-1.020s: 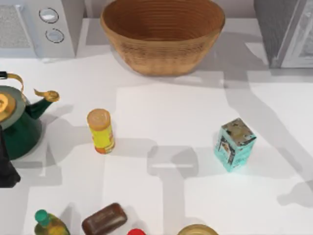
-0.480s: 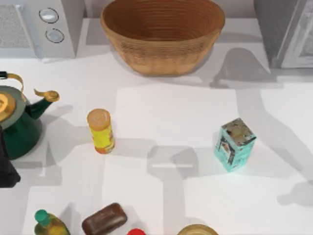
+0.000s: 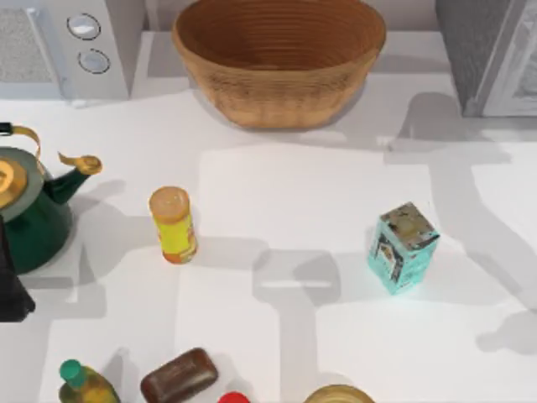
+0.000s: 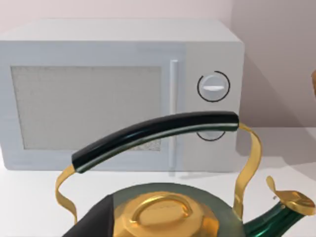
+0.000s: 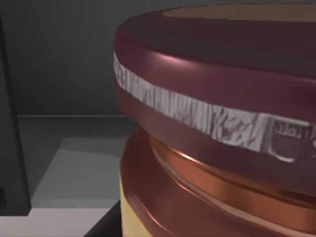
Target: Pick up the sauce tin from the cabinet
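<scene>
Our right claw's fingers we cannot tell apart or together. Its wrist view sits very close against the short maroon-lidded sauce tin [image 5: 217, 123] with tan label, inside a dark grey cabinet [image 3: 491, 54] at the surface's [image 3: 294, 193] far right corner. Our left arm is parked beside the green kettle [image 4: 163, 212] with gold handle brackets, before the light grey microwave [image 4: 118, 94].

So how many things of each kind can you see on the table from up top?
Kitchen machines: 1, the microwave
Cabinets: 1
Baskets: 1
Kettles: 1
Tubes: 1, yellow
Cartons: 1, teal
Bottles: 1
Brown blocks: 1
Cut off at the near edge, cannot tell: 2
Total: 10
</scene>
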